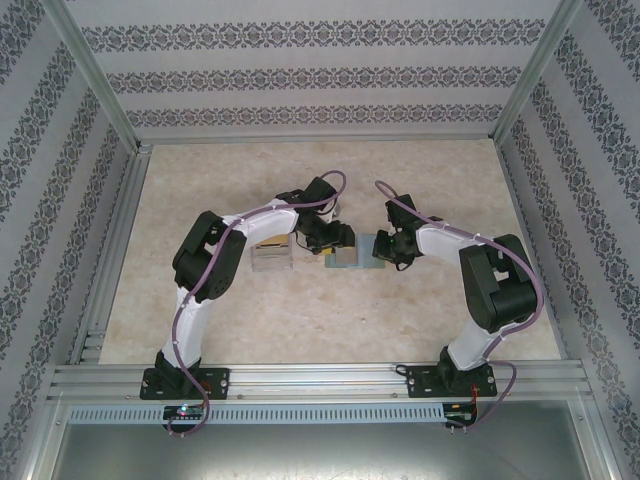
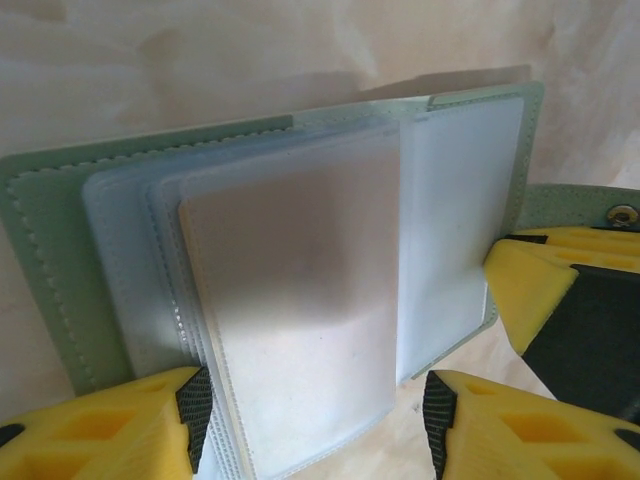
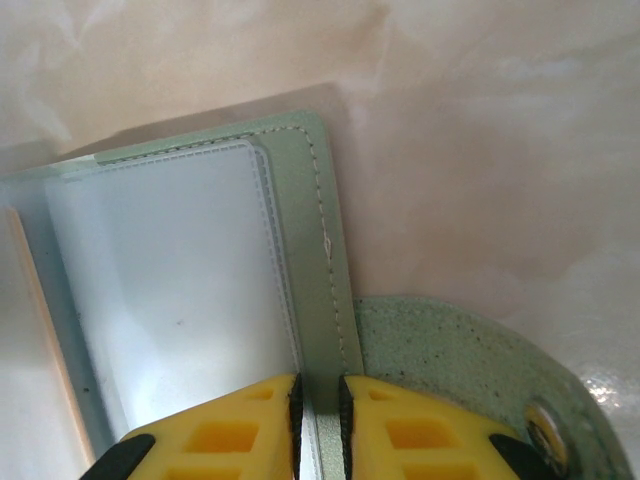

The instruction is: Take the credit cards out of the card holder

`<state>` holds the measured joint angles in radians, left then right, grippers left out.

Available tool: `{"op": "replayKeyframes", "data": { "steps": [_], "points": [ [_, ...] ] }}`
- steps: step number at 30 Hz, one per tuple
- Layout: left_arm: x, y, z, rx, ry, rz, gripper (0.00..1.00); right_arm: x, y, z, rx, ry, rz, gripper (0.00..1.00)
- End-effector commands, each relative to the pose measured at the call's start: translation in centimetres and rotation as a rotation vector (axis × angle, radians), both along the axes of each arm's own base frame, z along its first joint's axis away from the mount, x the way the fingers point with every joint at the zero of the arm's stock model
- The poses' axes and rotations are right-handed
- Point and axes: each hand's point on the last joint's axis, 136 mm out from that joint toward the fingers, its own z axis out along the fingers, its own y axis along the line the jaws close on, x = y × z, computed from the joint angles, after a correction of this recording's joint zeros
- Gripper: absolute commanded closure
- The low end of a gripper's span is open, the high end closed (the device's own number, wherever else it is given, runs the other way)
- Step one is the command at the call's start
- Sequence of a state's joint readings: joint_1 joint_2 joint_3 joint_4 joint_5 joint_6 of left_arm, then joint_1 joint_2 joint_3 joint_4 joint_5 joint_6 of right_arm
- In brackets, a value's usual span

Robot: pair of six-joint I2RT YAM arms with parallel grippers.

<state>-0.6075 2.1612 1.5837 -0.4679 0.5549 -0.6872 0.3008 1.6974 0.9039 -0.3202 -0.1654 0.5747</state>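
1. Card holder (image 2: 50, 260) lying open and flat on the table (image 2: 200, 60), midway between my two arms.
2. My right gripper (image 3: 318, 400) is clamped on the edge of its right panel, pinning it down.
3. My left gripper (image 2: 310, 420) has its fingers spread, straddling the frosted plastic sleeves (image 2: 290, 300) without squeezing them.
4. I see no credit card plainly inside the sleeves. A thin orange strip (image 3: 42, 330) at their edge may be one; I cannot tell.
5. I judge the opening done and the pulling out not yet done.
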Motion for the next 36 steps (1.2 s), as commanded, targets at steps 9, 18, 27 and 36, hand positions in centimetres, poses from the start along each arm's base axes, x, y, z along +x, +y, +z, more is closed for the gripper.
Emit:
{"op": "replayKeyframes", "data": {
  "steps": [9, 18, 27, 36],
  "points": [
    [-0.3, -2.1, -0.7, -0.078, 0.037, -0.022, 0.28, -1.6, 2.2, -2.0, 0.043, 0.076, 0.054, 0.79],
    [-0.2, -3.3, -0.2, -0.126, 0.04, -0.04, 0.13, -1.5, 2.4, -2.0, 0.048, 0.074, 0.058, 0.79],
    [-0.3, -3.9, 0.3, -0.16, 0.041, -0.045, 0.14, -1.6, 2.4, -2.0, 0.047, 0.074, 0.057, 0.79],
    [-0.4, -3.4, 0.1, -0.133, 0.036, -0.042, 0.09, -1.7, 2.0, -1.9, 0.037, 0.072, 0.047, 0.77]
  ]
}}
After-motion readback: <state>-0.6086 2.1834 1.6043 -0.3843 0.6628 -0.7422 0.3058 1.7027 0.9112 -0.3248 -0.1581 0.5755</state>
